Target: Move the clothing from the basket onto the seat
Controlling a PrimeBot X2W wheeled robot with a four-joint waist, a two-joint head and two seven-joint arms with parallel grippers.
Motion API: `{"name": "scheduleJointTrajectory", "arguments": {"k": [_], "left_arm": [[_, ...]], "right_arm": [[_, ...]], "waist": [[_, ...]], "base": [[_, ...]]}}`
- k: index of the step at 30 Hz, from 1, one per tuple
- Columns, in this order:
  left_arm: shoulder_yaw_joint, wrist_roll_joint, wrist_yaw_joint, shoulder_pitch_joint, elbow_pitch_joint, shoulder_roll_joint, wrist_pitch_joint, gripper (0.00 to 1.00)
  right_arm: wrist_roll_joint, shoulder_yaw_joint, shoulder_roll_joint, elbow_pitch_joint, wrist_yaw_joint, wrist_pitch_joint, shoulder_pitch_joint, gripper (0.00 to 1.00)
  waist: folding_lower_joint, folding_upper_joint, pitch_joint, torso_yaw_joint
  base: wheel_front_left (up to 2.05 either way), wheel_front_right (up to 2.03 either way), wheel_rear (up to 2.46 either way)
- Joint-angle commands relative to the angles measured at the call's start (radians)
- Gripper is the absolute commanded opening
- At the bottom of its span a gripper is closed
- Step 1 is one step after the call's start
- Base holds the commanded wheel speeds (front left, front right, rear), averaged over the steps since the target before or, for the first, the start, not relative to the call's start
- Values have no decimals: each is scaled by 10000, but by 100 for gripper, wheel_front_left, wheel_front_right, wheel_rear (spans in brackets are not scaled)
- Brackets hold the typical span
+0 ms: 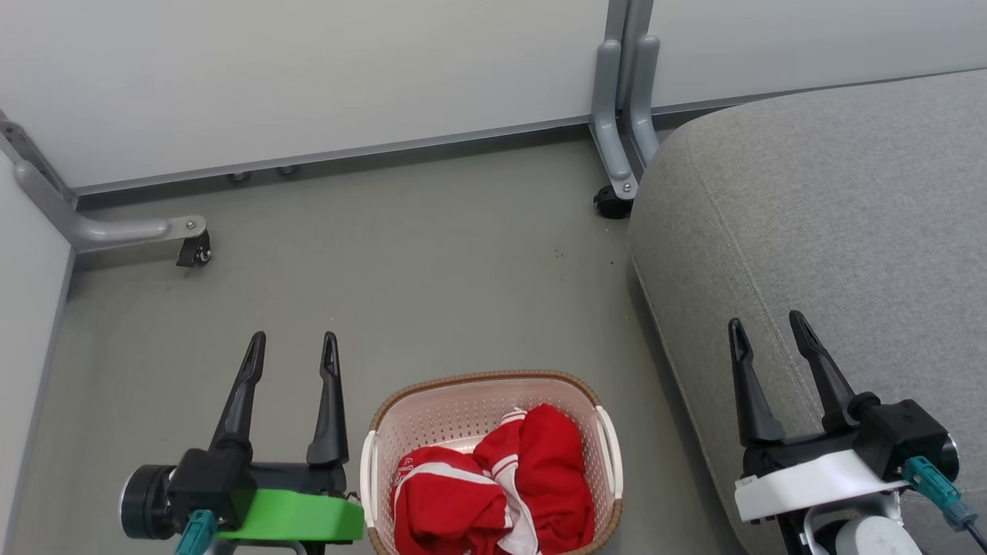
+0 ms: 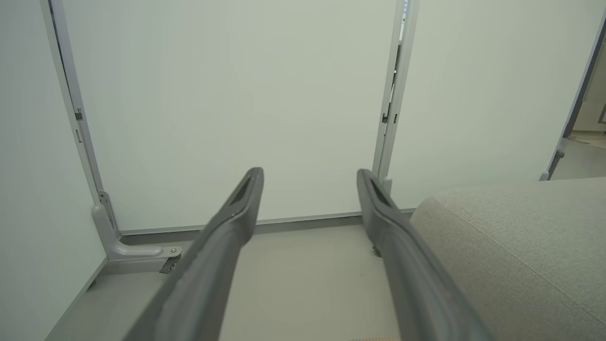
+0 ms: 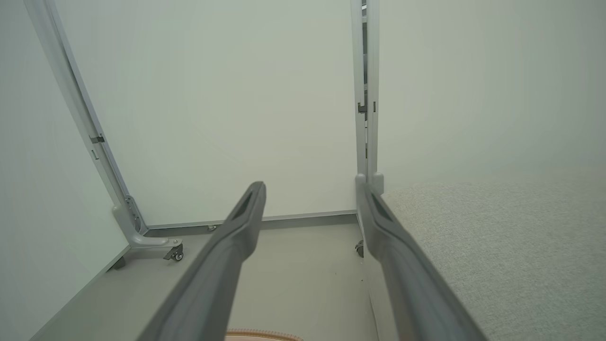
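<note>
1. Head view shows us the clothing (image 1: 493,486), red with white trim, bunched inside the basket (image 1: 478,379), which stands on the floor (image 1: 401,262) between our two arms.
2. Our left gripper (image 1: 294,343) hovers just beside the basket, fingers spread and empty. We judge it well placed to reach in.
3. Our right gripper (image 1: 765,322) hangs over the near edge of the seat (image 1: 833,216), also spread and empty. No garment lies there yet.

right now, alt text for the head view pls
Red clothing lies bunched in a white basket on the grey floor, between the open left gripper and open right gripper; the grey seat sits to the right.
</note>
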Motion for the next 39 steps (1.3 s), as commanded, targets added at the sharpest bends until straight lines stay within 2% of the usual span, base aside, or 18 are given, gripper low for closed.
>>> {"name": "scheduleJointTrajectory", "arguments": {"k": [1,10,39], "left_arm": [[-4,262,41,83,-106,62,-64,100],[-44,886,19,206,-173,66,-239,100],[-222,830,-206,270,230,63,-194,100]], "right_arm": [[-237,25,-44,-96,4,-84,98,100],[-811,98,-48,-138,2,-246,180,100],[-933,70,-48,2,2,-219,137,100]], "waist": [[0,0,14,-2],[0,0,31,-24],[0,0,260,-127]], "base": [[0,0,0],[0,0,0],[0,0,0]]}}
